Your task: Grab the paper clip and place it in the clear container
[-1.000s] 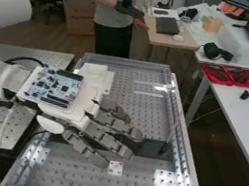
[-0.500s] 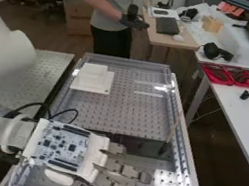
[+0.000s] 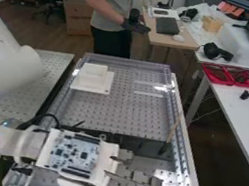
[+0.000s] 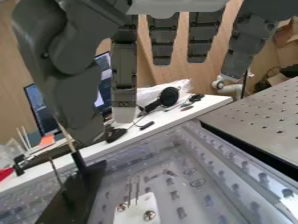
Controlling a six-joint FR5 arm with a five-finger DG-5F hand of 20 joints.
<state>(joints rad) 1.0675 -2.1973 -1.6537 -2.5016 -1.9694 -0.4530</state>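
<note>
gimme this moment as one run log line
hand: open, above bench near end | held: nothing seen | white stepped block: bench far end | wooden stick: upright, near bench side

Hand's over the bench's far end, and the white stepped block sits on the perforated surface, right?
Wrong end: the high view shows the hand over the near end. The white stepped block does sit on the perforated surface.

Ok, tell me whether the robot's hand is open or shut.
Open: in the wrist view, the hand has its fingers hanging straight, with gaps between them.
</note>
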